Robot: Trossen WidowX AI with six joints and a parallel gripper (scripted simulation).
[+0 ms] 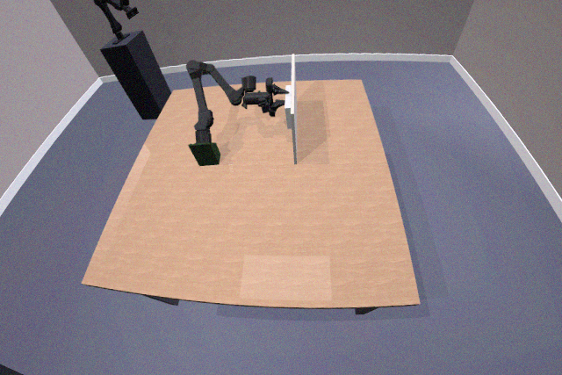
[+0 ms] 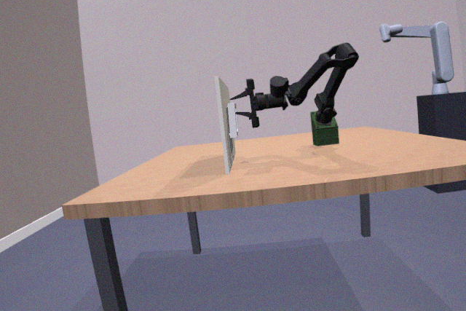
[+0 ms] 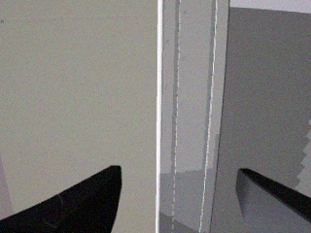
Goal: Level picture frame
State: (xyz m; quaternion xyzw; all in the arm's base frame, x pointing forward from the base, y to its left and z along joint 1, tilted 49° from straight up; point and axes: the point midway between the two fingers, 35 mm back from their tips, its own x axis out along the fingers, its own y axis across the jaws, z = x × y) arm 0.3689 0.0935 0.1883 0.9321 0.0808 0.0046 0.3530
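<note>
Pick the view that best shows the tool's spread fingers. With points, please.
Wrist: both fingers stand clear of the frame's edge (image 3: 191,97) between them. Exterior shows their spread side-on; top shows them smaller.

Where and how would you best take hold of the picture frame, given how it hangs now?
I'd grip the frame by its top bar, coming straight from the arm's side: it stands out from the panel, narrow enough for the hand to straddle.

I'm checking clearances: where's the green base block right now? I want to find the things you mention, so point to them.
In the exterior view, the green block (image 1: 206,154) (image 2: 325,136) sits on the tabletop, right of the upright panel, beneath the black arm.
</note>
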